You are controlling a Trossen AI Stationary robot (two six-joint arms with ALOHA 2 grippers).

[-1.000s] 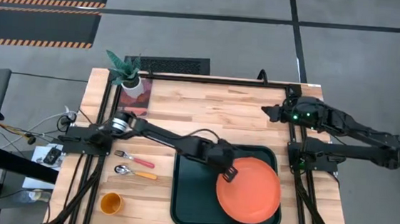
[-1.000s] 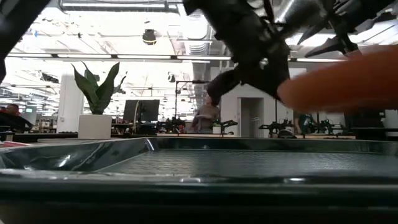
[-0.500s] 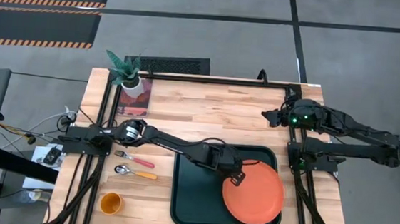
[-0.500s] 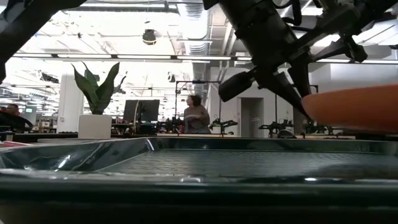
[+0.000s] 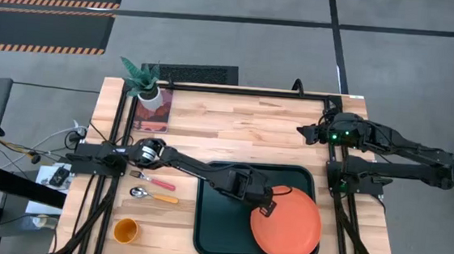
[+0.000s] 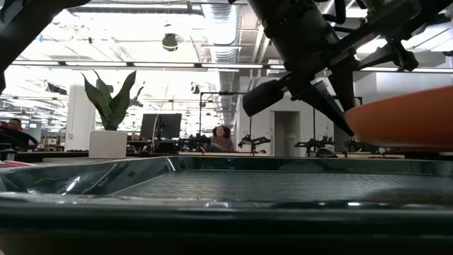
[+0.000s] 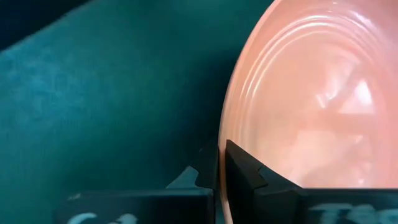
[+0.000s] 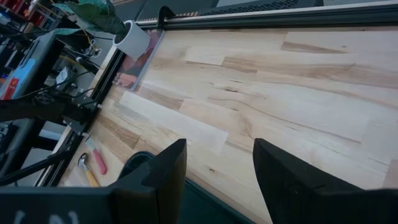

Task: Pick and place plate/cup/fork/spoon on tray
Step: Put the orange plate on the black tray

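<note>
The orange-red plate point(image 5: 288, 225) is over the right half of the dark tray point(image 5: 219, 224), and my left gripper point(image 5: 268, 205) is shut on its rim. In the low view the plate point(image 6: 407, 117) hangs above the tray floor point(image 6: 233, 185). The fork point(image 5: 151, 179), the spoon point(image 5: 153, 194) and the cup point(image 5: 125, 231) lie on the wood left of the tray. My right gripper point(image 5: 306, 132) is open and empty above the table's far right part, far from all of them. My left gripper pinches the plate's rim point(image 7: 222, 149) on the plate's far-left side, one finger point(image 7: 249, 171) on the upper face and one point(image 7: 196, 177) beneath. The fingers slant down from the table's left. The plate is a little tilted; whether its right edge touches the tray I cannot tell.
A potted plant point(image 5: 145, 84) and a red-brown card point(image 5: 153, 113) stand at the far left corner. Black frame rails point(image 5: 344, 185) run along both table sides. Bare wood point(image 5: 243, 132) lies between the tray and the far edge.
My left gripper has gone down and toward the table's near right corner with the plate. The plate has sunk closer to the tray floor and lies flatter than before.
</note>
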